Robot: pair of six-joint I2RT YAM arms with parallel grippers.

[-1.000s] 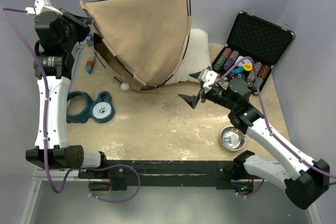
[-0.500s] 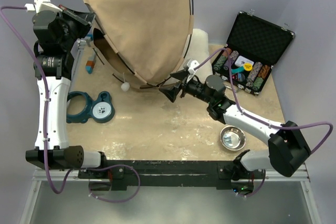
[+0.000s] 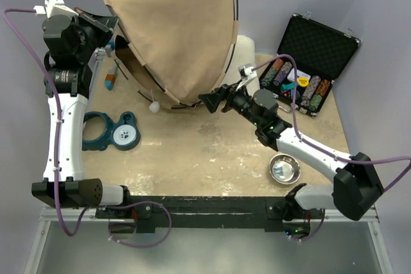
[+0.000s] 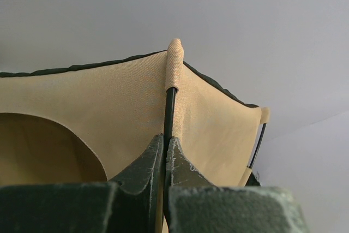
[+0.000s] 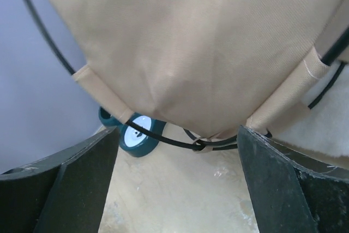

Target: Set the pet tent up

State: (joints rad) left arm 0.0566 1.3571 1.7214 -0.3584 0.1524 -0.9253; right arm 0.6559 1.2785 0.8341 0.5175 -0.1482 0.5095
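The tan pet tent (image 3: 180, 43) stands tilted at the back of the table, its thin dark poles bowed along its edges. My left gripper (image 3: 106, 29) is at the tent's upper left corner. In the left wrist view that gripper (image 4: 165, 139) is shut on a black pole (image 4: 169, 107), just below the pole's tan fabric sleeve (image 4: 174, 64). My right gripper (image 3: 212, 101) is open at the tent's lower right edge. In the right wrist view its wide jaws (image 5: 177, 135) face the pole crossing (image 5: 199, 144) under the tent fabric (image 5: 185, 42), and nothing is between them.
A white cushion (image 3: 244, 56) lies behind the tent's right side. An open black case of poker chips (image 3: 314, 49) sits at the right and a metal bowl (image 3: 284, 169) near the right arm. A teal paw-shaped bowl holder (image 3: 110, 130) and a small white ball (image 3: 153, 105) lie to the left.
My right arm has swung left and forward, bringing its open gripper up to the tent's lower edge. The left gripper keeps its hold; the tent has shifted slightly.
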